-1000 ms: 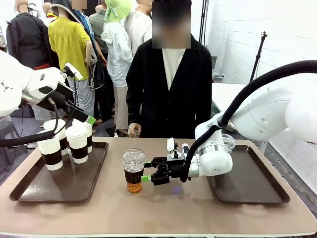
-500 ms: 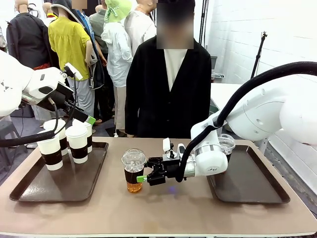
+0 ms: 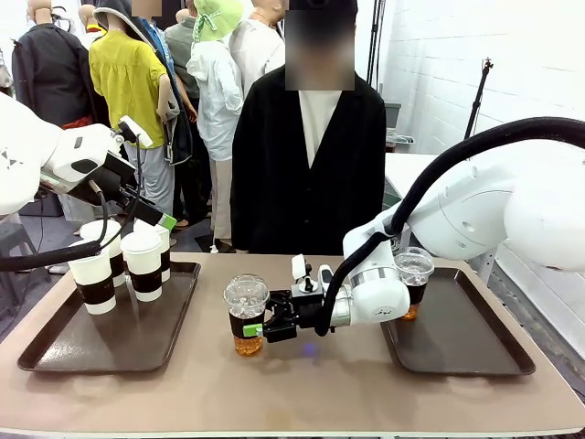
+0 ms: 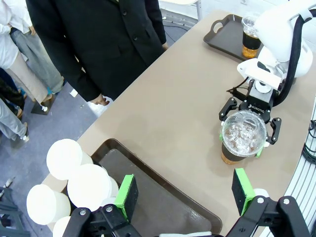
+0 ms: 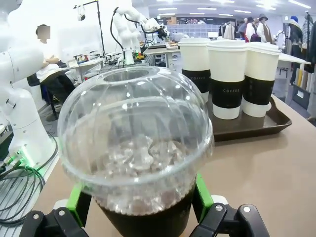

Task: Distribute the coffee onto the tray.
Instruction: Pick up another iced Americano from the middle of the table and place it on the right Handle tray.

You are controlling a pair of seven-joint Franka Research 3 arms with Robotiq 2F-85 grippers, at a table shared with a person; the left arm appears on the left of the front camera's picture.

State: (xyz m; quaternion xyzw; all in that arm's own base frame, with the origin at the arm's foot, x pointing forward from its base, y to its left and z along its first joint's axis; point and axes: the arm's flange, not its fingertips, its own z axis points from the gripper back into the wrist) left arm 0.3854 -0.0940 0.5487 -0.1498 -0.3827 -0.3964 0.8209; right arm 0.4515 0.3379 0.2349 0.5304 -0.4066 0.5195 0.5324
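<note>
Brown plastic on the left: the left tray [image 3: 55, 352] carried four white paper cups [image 3: 144, 264] with white lids and dark bands, bunched at its far left corner. Above them hung the left claw [image 3: 161, 220], its green pads spread wide with nothing between them, as the left wrist view [image 4: 182, 191] made plain. Moving to the middle of the tan surface [image 3: 302, 393], a clear dome-lidded iced coffee [image 3: 246, 314] stood upright on the bare top between the two trays. And there was the right claw [image 3: 259, 328], reaching in sideways from the right, jaws wide apart and straddling the cup's lower half, one green pad on each side; from the right wrist view [image 5: 137, 205] the cup [image 5: 136, 148] sat deep between the fingers, though whether the pads actually touched it could not be told. Behind the surface stood a person in a black jacket [image 3: 309, 165]. Farther right, the second dome-lidded iced coffee [image 3: 413, 277] stood on the right tray [image 3: 466, 352], at its far-left part, partly hidden by the right arm.
</note>
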